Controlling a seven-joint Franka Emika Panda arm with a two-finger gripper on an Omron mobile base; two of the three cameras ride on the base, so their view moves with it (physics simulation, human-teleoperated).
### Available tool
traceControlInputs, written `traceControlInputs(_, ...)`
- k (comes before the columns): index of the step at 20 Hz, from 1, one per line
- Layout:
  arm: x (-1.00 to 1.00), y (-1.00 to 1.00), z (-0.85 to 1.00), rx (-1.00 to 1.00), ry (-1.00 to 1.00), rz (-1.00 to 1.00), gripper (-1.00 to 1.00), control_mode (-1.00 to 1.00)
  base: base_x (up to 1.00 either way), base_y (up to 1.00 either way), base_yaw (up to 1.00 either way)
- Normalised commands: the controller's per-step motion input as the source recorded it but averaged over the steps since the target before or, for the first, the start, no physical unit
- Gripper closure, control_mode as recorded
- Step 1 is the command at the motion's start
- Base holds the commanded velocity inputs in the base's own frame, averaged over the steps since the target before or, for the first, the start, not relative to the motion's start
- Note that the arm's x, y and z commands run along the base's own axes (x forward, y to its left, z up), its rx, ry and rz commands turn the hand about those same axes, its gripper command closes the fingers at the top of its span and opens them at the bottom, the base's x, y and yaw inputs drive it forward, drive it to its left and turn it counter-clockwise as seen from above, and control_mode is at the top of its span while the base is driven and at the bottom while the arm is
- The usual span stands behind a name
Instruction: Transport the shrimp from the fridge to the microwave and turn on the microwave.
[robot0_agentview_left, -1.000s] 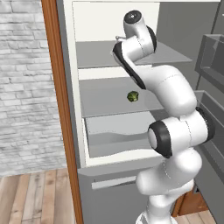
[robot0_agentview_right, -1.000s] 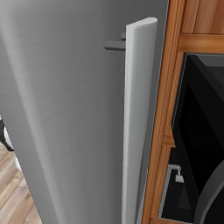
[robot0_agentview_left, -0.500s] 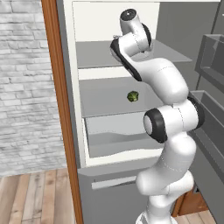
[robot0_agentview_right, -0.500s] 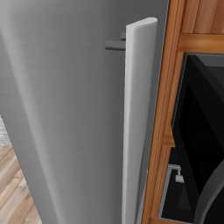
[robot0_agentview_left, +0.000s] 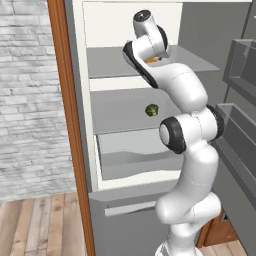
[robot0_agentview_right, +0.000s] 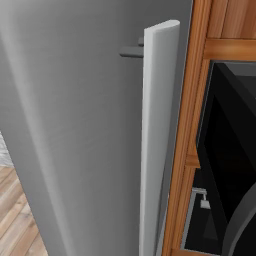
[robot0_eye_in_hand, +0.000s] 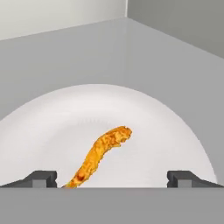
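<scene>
Pincer (robot0_eye_in_hand: 112, 178) wide open, empty, straddling shrimp (robot0_eye_in_hand: 99, 155) on white plate (robot0_eye_in_hand: 52, 127); shelf walls well apart.

matt grey fridge (robot0_agentview_left: 200, 35) shelves, smooth white plate (robot0_eye_in_hand: 57, 127), rough orange shrimp (robot0_eye_in_hand: 103, 153), wooden trim (robot0_agentview_left: 67, 115), brick wall (robot0_agentview_left: 25, 90).

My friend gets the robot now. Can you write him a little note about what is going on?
Gripper: open, holding nothing, its two tips on either side of the shrimp.
Shrimp: lying on a white plate on a grey shelf inside the open fridge; in the left base view a bit of orange shows by the hand on the upper shelf.
A small green item sits on the shelf below.
Done: fridge open, hand lined up over the shrimp.
Left: grab the shrimp, carry it to the microwave, put it in, turn the microwave on.
</scene>
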Motion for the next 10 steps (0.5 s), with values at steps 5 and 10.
traceControlInputs(5, 0.28, -0.01, -0.19, 0.0, 0.0, 0.0, -1.0, -1.0, 0.0, 0.0, 0.0)
traceControlInputs(10, 0.27, -0.03, -0.23, 0.0, 0.0, 0.0, -1.0, -1.0, 0.0, 0.0, 0.0)
